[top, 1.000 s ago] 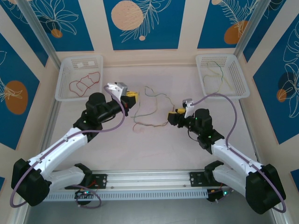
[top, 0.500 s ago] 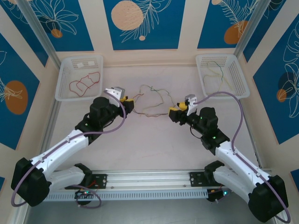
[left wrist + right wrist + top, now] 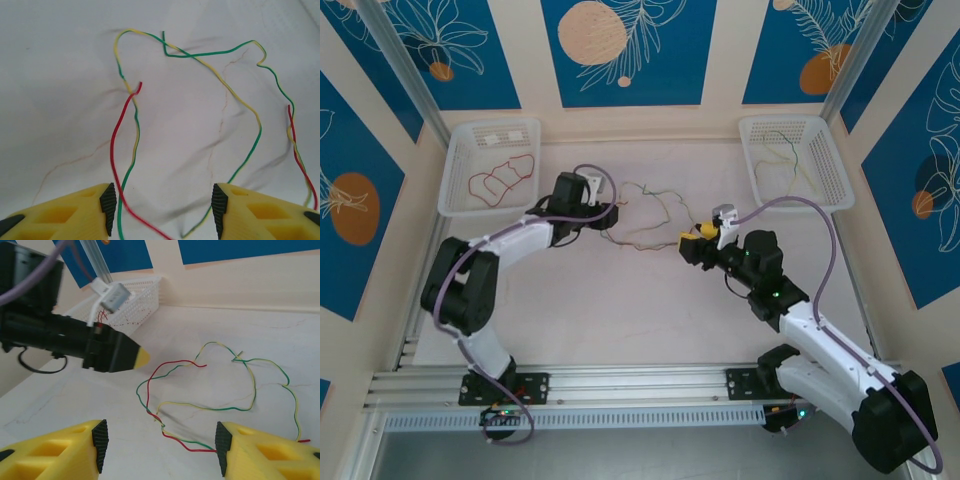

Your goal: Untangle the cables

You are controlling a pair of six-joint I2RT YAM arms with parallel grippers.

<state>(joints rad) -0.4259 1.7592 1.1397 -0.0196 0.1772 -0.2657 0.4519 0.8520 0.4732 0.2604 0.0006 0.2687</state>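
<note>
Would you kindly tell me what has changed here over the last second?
The left gripper came down and its fingers opened, apparently letting go of the wires, which now lie stretched flatter between the arms. The right gripper, open, and the baskets stayed put.

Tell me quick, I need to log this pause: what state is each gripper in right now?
Left gripper: open, holding nothing; the cables lie loose ahead of it.
Right gripper: open, holding nothing.
</note>
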